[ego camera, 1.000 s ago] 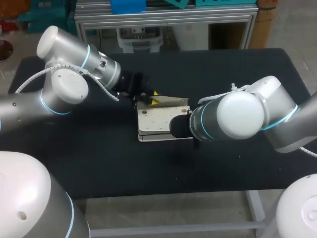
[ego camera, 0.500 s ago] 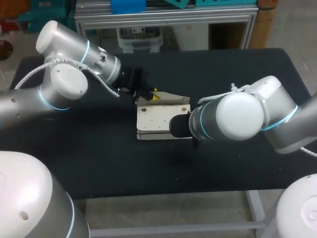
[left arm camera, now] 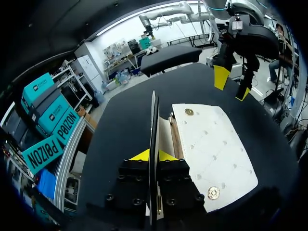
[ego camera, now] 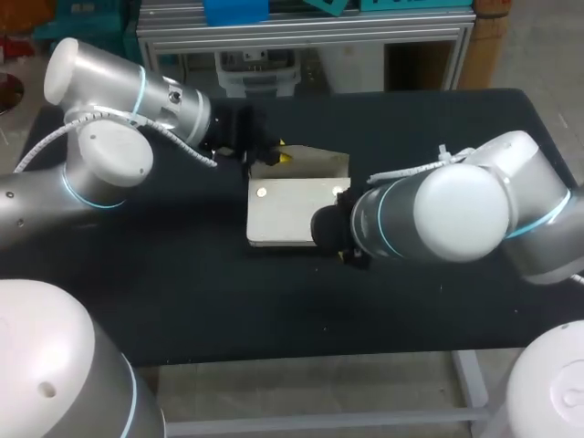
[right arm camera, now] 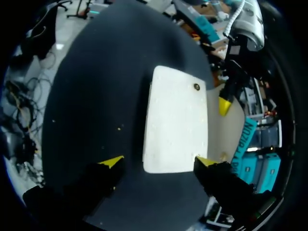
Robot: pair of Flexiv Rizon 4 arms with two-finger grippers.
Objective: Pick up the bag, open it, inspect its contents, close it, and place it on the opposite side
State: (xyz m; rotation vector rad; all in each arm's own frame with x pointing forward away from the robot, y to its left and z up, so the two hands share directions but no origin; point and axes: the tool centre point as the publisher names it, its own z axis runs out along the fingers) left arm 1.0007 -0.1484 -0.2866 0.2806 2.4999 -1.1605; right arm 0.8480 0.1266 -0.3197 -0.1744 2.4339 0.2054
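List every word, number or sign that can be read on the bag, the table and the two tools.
Bag: none; just small dots and two round snaps.
Table: none.
Left tool: none.
Right tool: none.

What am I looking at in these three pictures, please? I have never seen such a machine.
It is a robot with two arms at a black table. One picture looks down from above. The two round ones come from a camera on each wrist. A flat white bag lies on the table. The left gripper pinches the flap of the bag and holds it raised. The right gripper hangs open above the bag.
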